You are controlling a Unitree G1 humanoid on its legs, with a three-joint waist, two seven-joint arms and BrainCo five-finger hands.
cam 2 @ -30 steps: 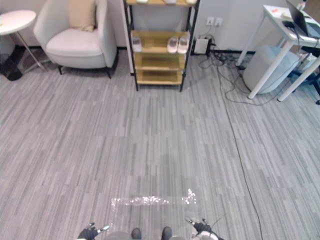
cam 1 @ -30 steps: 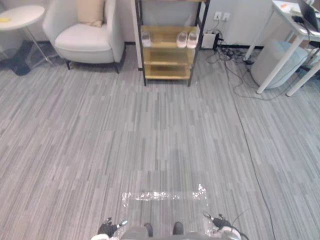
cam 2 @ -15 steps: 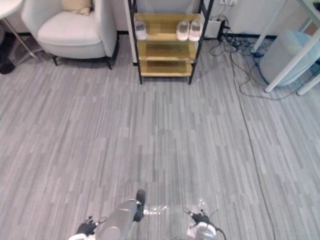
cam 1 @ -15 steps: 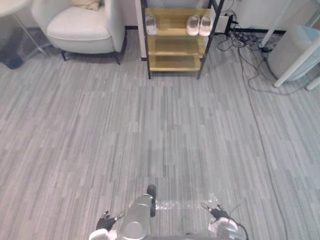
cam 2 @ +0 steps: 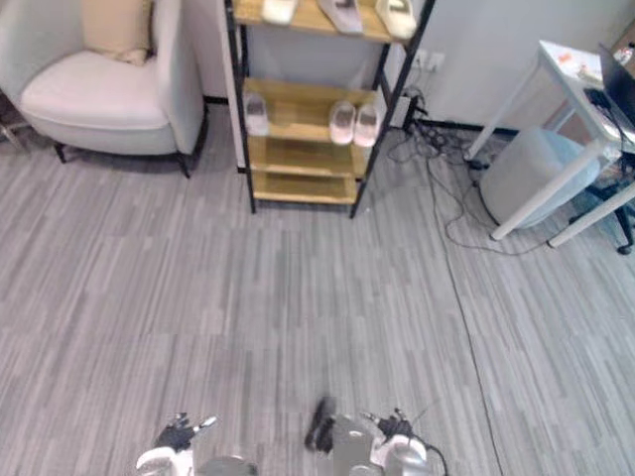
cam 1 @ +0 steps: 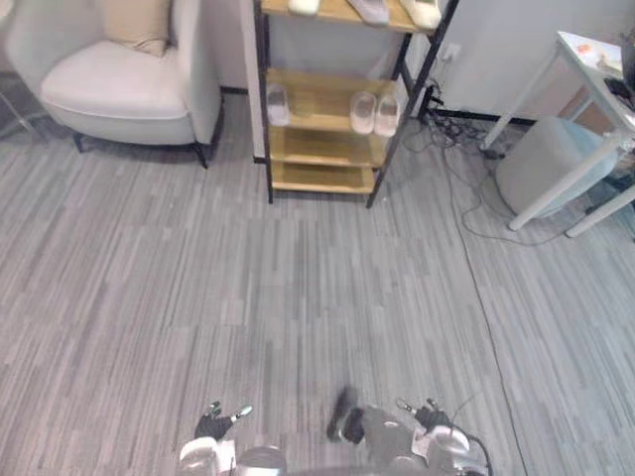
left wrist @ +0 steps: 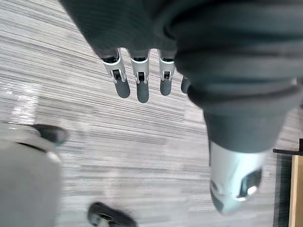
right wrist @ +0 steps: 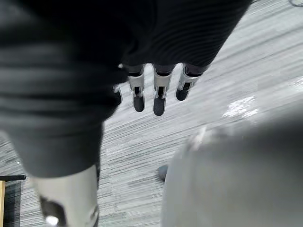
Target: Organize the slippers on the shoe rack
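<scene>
Sitting on the shoe rack (cam 1: 319, 147), slippers (cam 1: 364, 112) lie far from the right hand (cam 1: 428, 416)

Grey striped floor (cam 1: 248, 288) ran across the whole scene. White armchair (cam 1: 119, 94) stood far left against the wall, with a beige cushion (cam 1: 134, 25) propped on its backrest. White desk (cam 1: 593, 61) was far right, with a dark laptop (cam 2: 620, 69) on top at the edge of view. Grey round pouf (cam 1: 541, 164) sat under the desk, just beside a leg. Black cables (cam 1: 464, 149) trailed over the floor from the wall sockets (cam 1: 451, 52) toward the pouf.
</scene>
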